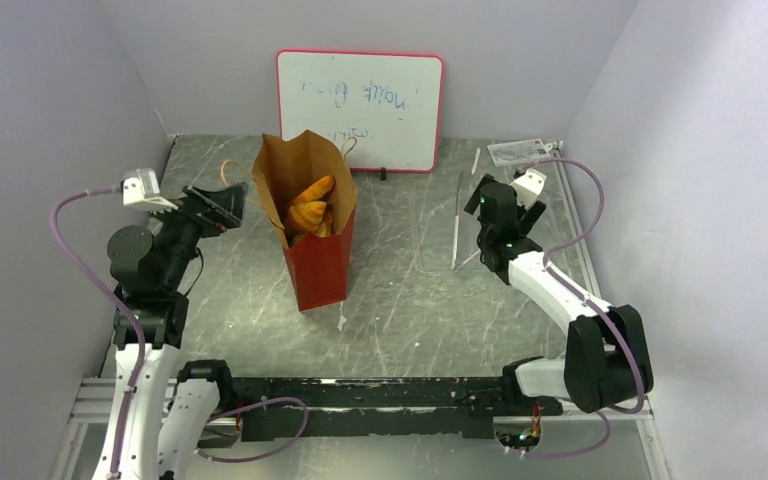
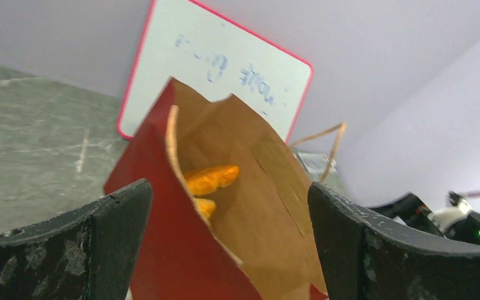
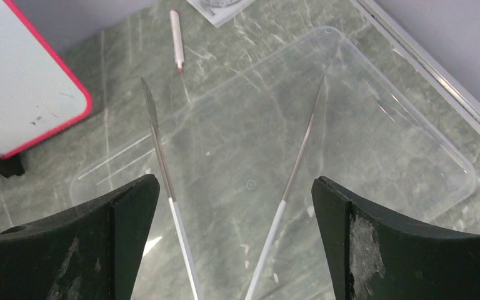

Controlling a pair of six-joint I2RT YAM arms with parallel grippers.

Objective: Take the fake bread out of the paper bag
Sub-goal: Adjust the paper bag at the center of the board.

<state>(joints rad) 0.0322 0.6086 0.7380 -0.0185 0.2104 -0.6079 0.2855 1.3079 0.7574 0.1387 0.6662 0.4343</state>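
Item one, the bag (image 1: 321, 270): I see it standing upright on the table (image 1: 410, 310), left of centre, in front of the whiteboard (image 1: 360, 110). Inside brown kraft paper, outside red, mouth gaping open with a ragged rim, thin tan cord handles (image 2: 331, 140) sticking out at the far side. Item two, the bread (image 1: 311, 212): inside the bag, just below the rim, several orange pieces piled together, one ridged like a croissant, one longer and smooth on top; I cannot count what lies deeper. Item three, left arm (image 1: 150, 262): held just left of the bag at the height of its mouth, left jaws spread wide with nothing between them, not touching the paper. Item four, right arm (image 1: 552, 285): on the right side of the table, well apart from the bag, right jaws likewise spread wide and empty, hanging above a clear plastic tray (image 3: 412, 140). Two thin metal strips (image 3: 159, 140) with white ends lie across the tray; a pen (image 3: 175, 34) lies beyond it.
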